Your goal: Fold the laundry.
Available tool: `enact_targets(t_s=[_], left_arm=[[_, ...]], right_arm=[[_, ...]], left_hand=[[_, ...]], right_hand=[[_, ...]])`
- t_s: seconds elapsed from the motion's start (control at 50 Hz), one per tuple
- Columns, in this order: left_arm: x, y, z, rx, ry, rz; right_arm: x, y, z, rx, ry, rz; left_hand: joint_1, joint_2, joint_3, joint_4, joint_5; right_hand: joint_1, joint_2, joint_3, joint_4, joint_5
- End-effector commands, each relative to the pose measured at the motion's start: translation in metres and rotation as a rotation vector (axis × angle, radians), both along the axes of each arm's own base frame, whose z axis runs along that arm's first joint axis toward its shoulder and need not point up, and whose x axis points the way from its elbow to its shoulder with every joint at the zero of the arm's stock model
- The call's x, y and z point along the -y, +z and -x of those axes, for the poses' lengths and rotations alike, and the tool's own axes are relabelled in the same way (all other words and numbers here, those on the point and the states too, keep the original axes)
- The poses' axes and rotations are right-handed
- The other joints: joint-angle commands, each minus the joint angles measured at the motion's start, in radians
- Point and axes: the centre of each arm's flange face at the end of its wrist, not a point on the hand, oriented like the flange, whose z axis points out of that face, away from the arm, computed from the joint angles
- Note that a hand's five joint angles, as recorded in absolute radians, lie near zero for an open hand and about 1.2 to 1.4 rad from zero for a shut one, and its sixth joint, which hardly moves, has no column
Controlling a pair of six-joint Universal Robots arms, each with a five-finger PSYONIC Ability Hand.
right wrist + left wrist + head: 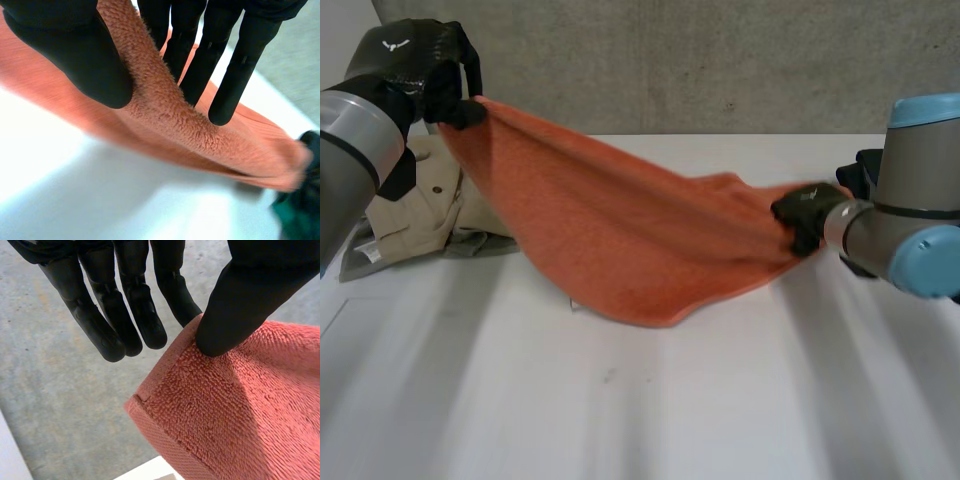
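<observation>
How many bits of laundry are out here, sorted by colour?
Orange: 1 towel, pinched at opposite ends by the left hand and the right hand.
Beige: 1 heap of clothing on the table; I cannot tell whether it is more than one piece.
Dark green and black: at least 1 piece, at the right.
Total: at least 3

No word or number can be read anywhere. The one sign is a small white emblem (395, 44), shaped like spread wings, on the back of each hand (408, 66) in the head view. A pale tag (367, 256) at the edge of the beige garment (420, 205) carries nothing legible.
</observation>
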Motion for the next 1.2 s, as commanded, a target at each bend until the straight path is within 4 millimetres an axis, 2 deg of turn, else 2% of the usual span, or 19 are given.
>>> enact_targets(t_s=[0.02,0.04,0.12,0.18,0.22,0.24,0.32,0.46,0.54,0.62,0.72,0.86,0.98,1.0,1.06,1.08,1.1,1.16,1.2], left_arm=[[0.037,0.006,-0.001,-0.006,0.040,0.041],[0.042,0.008,0.000,-0.002,0.045,0.045],[0.045,0.014,0.005,0.008,0.055,0.052],[0.042,0.018,0.010,0.019,0.050,0.054],[0.039,0.021,0.013,0.020,0.038,0.060],[0.036,0.024,0.014,0.020,0.033,0.068],[0.023,0.036,0.020,0.029,-0.002,0.102],[-0.006,0.049,0.030,0.052,-0.082,0.136],[-0.030,0.066,0.032,0.048,-0.124,0.184],[-0.056,0.086,0.034,0.031,-0.172,0.242],[-0.094,0.110,0.034,0.010,-0.249,0.325],[-0.120,0.124,0.029,-0.013,-0.294,0.406],[-0.127,0.126,0.022,-0.028,-0.286,0.458],[-0.126,0.126,0.020,-0.029,-0.281,0.462],[-0.118,0.123,0.014,-0.028,-0.249,0.478],[-0.114,0.122,0.012,-0.028,-0.236,0.480],[-0.106,0.121,0.007,-0.029,-0.211,0.486],[-0.092,0.121,-0.003,-0.033,-0.168,0.488],[-0.077,0.121,-0.013,-0.041,-0.123,0.489]], right_arm=[[-0.155,0.006,-0.047,-0.018,0.296,-0.156],[-0.176,0.003,-0.063,0.041,0.333,-0.162],[-0.191,-0.009,-0.086,0.148,0.322,-0.194],[-0.170,0.000,-0.085,0.190,0.222,-0.153],[-0.156,0.008,-0.077,0.203,0.154,-0.141],[-0.147,0.016,-0.067,0.205,0.101,-0.137],[-0.126,0.036,-0.044,0.205,0.036,-0.108],[-0.085,0.062,-0.004,0.157,-0.028,0.001],[-0.072,0.061,-0.008,0.149,0.026,0.033],[-0.057,0.049,-0.023,0.155,0.135,0.071],[-0.034,0.019,-0.048,0.201,0.242,0.071],[-0.013,-0.027,-0.069,0.204,0.280,0.023],[0.002,-0.054,-0.079,0.200,0.271,0.025],[0.004,-0.056,-0.081,0.204,0.271,0.029],[0.015,-0.055,-0.084,0.226,0.255,0.061],[0.019,-0.054,-0.084,0.235,0.245,0.069],[0.025,-0.048,-0.084,0.259,0.230,0.089],[0.036,-0.033,-0.085,0.296,0.207,0.144],[0.054,-0.004,-0.077,0.321,0.149,0.252]], left_hand=[[0.230,0.199,0.487,0.201,0.248],[0.230,0.199,0.487,0.201,0.248],[0.230,0.199,0.487,0.201,0.248],[0.230,0.199,0.487,0.201,0.248],[0.230,0.199,0.487,0.201,0.248],[0.230,0.199,0.487,0.201,0.248],[0.230,0.199,0.487,0.201,0.248],[0.230,0.199,0.487,0.201,0.248],[0.230,0.199,0.487,0.201,0.248],[0.230,0.199,0.487,0.201,0.248],[0.230,0.199,0.487,0.201,0.248],[0.230,0.199,0.487,0.201,0.248],[0.230,0.199,0.487,0.201,0.248],[0.230,0.199,0.487,0.201,0.248],[0.230,0.199,0.487,0.201,0.248],[0.230,0.199,0.487,0.201,0.248],[0.230,0.199,0.487,0.201,0.248],[0.230,0.199,0.487,0.201,0.248],[0.230,0.199,0.487,0.201,0.248]], right_hand=[[0.280,0.222,0.213,0.203,0.228],[0.280,0.222,0.213,0.203,0.228],[0.190,0.132,0.122,0.112,0.137],[-0.019,-0.077,-0.086,-0.096,-0.071],[-0.399,-0.457,-0.467,-0.476,-0.452],[-0.721,-0.779,-0.788,-0.798,-0.773],[-0.941,-1.000,-1.009,-1.019,-0.994],[-0.941,-1.000,-1.009,-1.019,-0.994],[-0.941,-1.000,-1.009,-1.019,-0.994],[-0.941,-1.000,-1.009,-1.019,-0.994],[-0.941,-1.000,-1.009,-1.019,-0.994],[-0.941,-1.000,-1.009,-1.019,-0.994],[-0.872,-0.930,-0.939,-0.949,-0.924],[-0.793,-0.851,-0.860,-0.870,-0.845],[-0.183,-0.241,-0.250,-0.260,-0.235],[-0.039,-0.097,-0.106,-0.116,-0.091],[0.277,0.219,0.210,0.200,0.225],[0.280,0.222,0.213,0.203,0.228],[0.280,0.222,0.213,0.203,0.228]])
